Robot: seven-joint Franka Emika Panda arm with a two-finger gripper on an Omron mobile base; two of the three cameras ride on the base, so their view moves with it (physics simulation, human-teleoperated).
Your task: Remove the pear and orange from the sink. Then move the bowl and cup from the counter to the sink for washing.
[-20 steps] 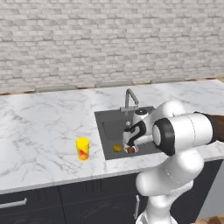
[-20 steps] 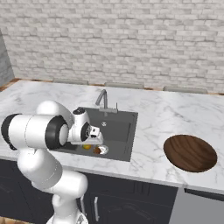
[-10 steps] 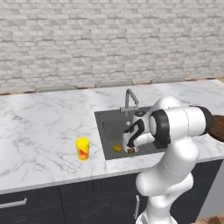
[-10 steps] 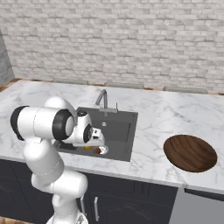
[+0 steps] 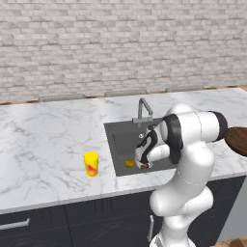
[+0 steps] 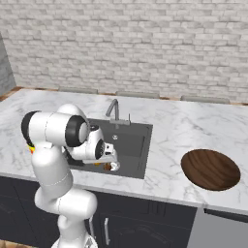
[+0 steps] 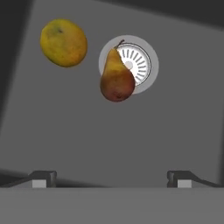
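Observation:
In the hand view the pear lies on the dark grey sink floor, partly over the round steel drain. The orange rests to its upper left. My gripper is open above the basin, short of both fruits, with nothing between its fingertips. From the left base view the gripper hangs over the front of the sink, beside the orange. The yellow cup stands on the counter left of the sink. On the counter to the right sits the wooden bowl.
A grey faucet rises at the sink's back edge. White marble counter stretches to both sides. A brick wall closes the back. Dark cabinet fronts run below the counter.
The arm's elbow has swung in closer over the sink, while the hand stays above the fruit at the sink's front. The gripper stays open.

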